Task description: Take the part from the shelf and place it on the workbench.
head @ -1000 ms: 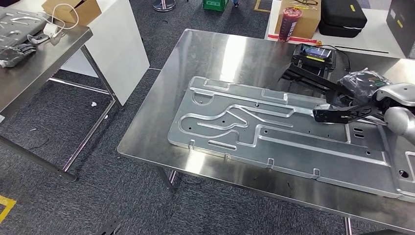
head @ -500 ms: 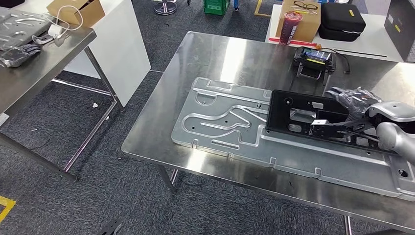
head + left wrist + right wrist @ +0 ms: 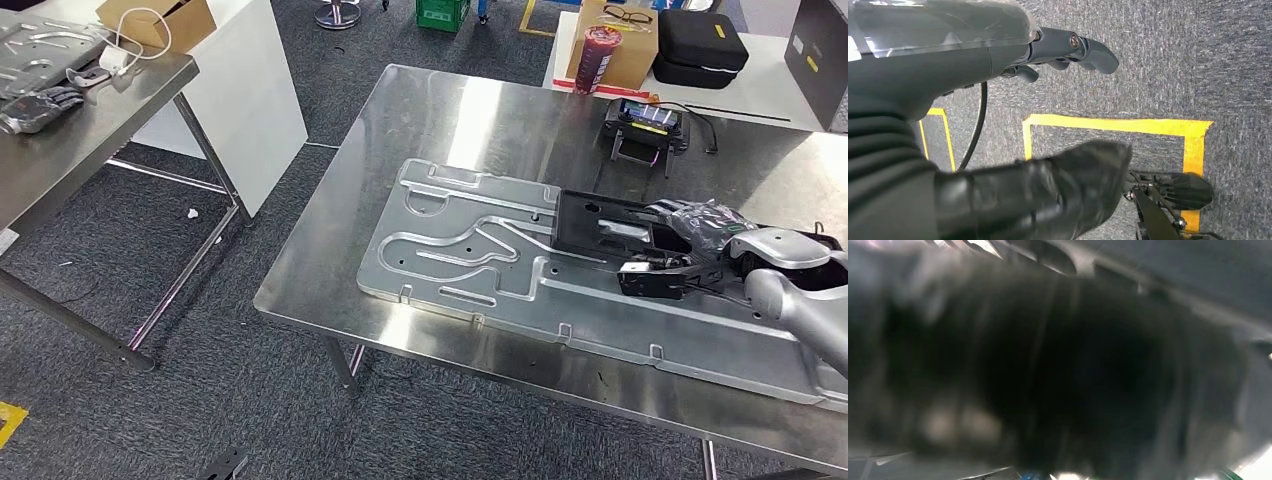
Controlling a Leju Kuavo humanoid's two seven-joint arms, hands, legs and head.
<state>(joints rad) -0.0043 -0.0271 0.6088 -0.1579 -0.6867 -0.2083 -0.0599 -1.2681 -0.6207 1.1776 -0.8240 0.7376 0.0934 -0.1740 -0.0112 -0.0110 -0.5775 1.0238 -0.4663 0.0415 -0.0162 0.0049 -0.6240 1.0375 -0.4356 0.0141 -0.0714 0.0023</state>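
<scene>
A black plastic frame part (image 3: 598, 226) lies low over the big stamped metal plate (image 3: 470, 250) on the steel workbench (image 3: 450, 110). My right hand (image 3: 703, 228), wrapped in clear film, grips the part's right end, with my silver forearm (image 3: 800, 300) coming in from the right. Whether the part touches the plate I cannot tell. In the right wrist view everything is a dark blur. My left hand (image 3: 1058, 115) hangs over the carpet, thumb (image 3: 1088, 47) and dark fingers (image 3: 1073, 185) apart, holding nothing.
At the back of the bench sits a small black device with a screen (image 3: 645, 120). Behind it a white table carries a red cup (image 3: 592, 45), a cardboard box (image 3: 630, 45) and a black case (image 3: 700, 40). A second steel table (image 3: 90, 130) stands left. Yellow floor tape (image 3: 1118, 124) lies below my left hand.
My right hand has brought the black part down and toward me, turning it from edge-on to nearly flat over the metal plate. The camera view has shifted slightly.
</scene>
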